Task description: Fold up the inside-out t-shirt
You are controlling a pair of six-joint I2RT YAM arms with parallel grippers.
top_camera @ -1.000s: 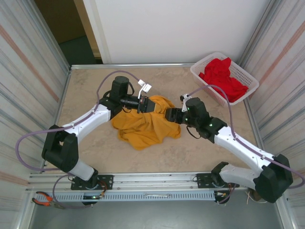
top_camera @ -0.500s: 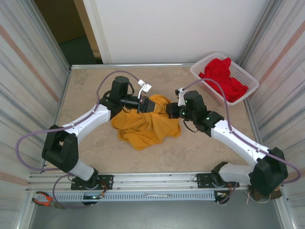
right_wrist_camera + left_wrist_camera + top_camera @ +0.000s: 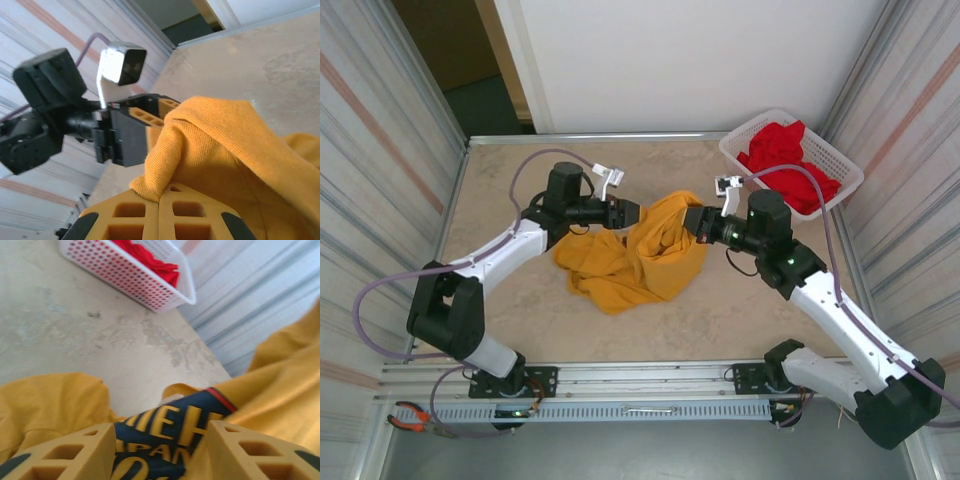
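Observation:
The inside-out t-shirt [image 3: 625,268] is a mustard-yellow heap in the middle of the table, with one part pulled up on the right. My right gripper [image 3: 693,222] is shut on a fold of the yellow fabric [image 3: 225,150], pinched at the fingertips of the gripper [image 3: 160,197]. My left gripper [image 3: 630,213] is at the shirt's upper left edge. In the left wrist view it [image 3: 162,450] stands open, and the shirt's dark blue print [image 3: 170,427] lies between its fingers without being clamped. The left gripper's black body [image 3: 122,135] faces the right wrist camera.
A white basket [image 3: 750,128] holding a red garment [image 3: 785,160] stands at the back right corner, and the left wrist camera sees that basket [image 3: 125,277] too. Corrugated walls close both sides. Bare tabletop [image 3: 510,190] lies left and in front. Pliers [image 3: 415,418] rest below the rail.
The left gripper has opened and drawn back to the left. The right gripper has shut on the shirt and pulled it up, stretching the cloth.

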